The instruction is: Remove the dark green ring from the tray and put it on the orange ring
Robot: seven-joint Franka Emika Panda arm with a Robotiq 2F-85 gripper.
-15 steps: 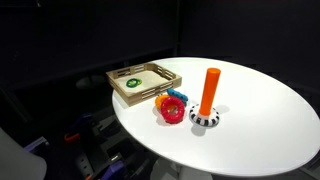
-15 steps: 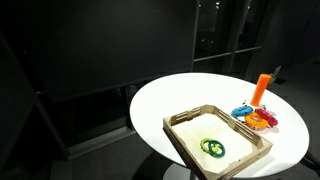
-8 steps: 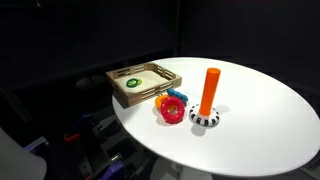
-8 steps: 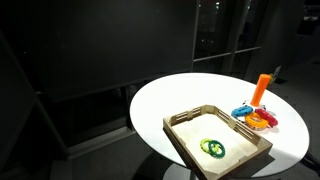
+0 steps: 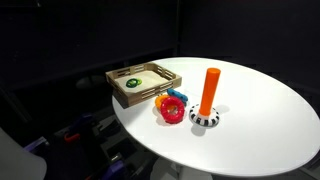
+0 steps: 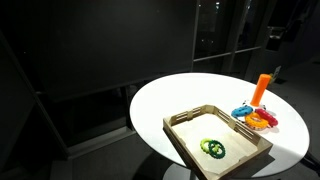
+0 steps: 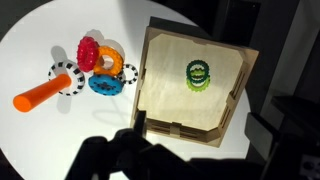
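The dark green ring [image 7: 198,67] lies in the light wood tray [image 7: 165,100], touching a lime-green ring [image 7: 197,81]. In one exterior view the two show as one green spot [image 5: 132,82] [image 6: 212,148] inside the tray [image 5: 160,72] [image 6: 190,122]. The orange ring [image 7: 108,62] sits on the white table in a cluster with a red ring [image 7: 88,51] and a blue ring [image 7: 105,85]. My gripper [image 7: 200,128] is open and empty, high above the tray's near edge. It shows dimly at the top right of an exterior view [image 6: 276,36].
An orange upright peg [image 5: 209,92] [image 6: 262,87] [image 7: 38,95] on a black-and-white striped base stands beside the ring cluster [image 5: 171,104] [image 6: 255,117]. The round white table [image 5: 260,120] drops off into dark surroundings on all sides.
In an exterior view the arm has moved left and down from the top right corner. The rings, tray and peg have not moved.
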